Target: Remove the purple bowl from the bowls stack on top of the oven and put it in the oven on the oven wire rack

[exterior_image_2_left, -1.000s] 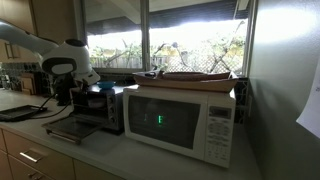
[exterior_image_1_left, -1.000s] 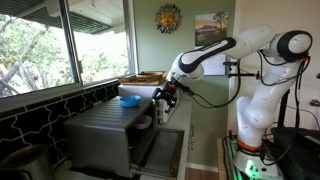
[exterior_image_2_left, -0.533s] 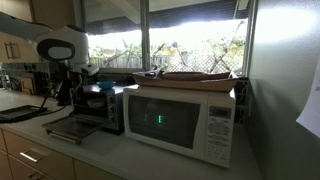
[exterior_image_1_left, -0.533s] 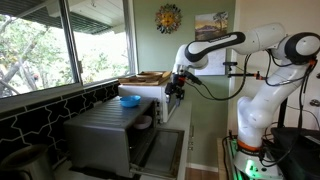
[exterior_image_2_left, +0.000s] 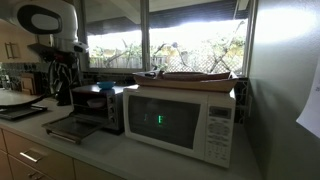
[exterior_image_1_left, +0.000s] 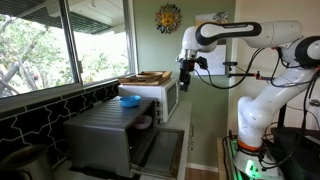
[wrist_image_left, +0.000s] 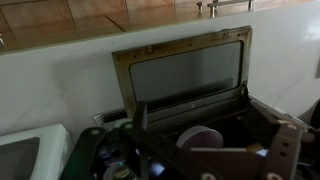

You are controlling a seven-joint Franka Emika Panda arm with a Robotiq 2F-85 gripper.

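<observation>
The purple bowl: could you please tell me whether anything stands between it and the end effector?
Nothing visible does. The purple bowl lies at the mouth of the oven, whose door is down; the end effector hangs above, empty, and the light blue bowl sits aside on the oven's top.

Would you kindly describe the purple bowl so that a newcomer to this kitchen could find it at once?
Start at the dark grey oven beside the white microwave; its front door hangs open. The purple bowl sits inside it, pale lilac, unlike the light blue bowl on the oven's top.
</observation>
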